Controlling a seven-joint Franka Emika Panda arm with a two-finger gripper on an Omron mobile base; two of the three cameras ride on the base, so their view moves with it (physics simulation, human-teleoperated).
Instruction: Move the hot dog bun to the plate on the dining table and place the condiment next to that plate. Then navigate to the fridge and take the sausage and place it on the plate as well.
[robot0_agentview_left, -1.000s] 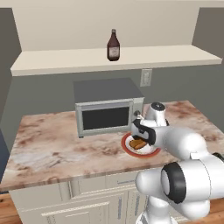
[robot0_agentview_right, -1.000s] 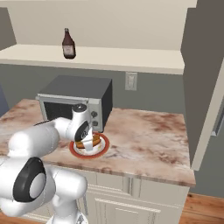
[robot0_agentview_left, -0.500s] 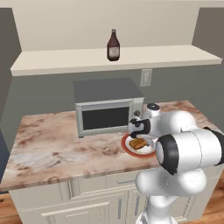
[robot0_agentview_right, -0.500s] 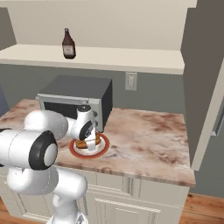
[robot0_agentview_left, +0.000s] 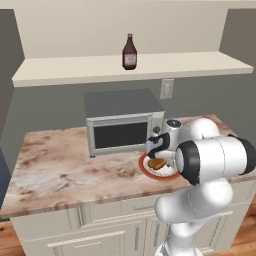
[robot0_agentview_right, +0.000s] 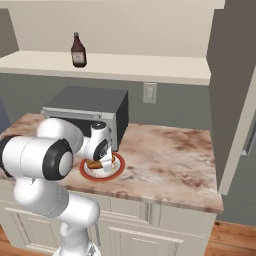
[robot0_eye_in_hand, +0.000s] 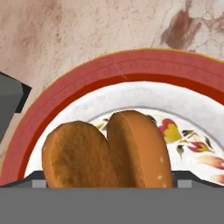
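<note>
Bun (robot0_eye_in_hand: 107, 151) sits dead ahead of my jaws (robot0_agentview_left: 159, 156), right between them on the red-rimmed plate (robot0_eye_in_hand: 131, 72) on the table (robot0_agentview_left: 65, 167). I'm running the jaws wide open, holding nothing. Its split points straight away from me, so they straddle it crosswise.

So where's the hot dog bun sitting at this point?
The hot dog bun lies on the red-rimmed plate on the marbled counter, just in front of the microwave's right end, directly under the end effector.
</note>
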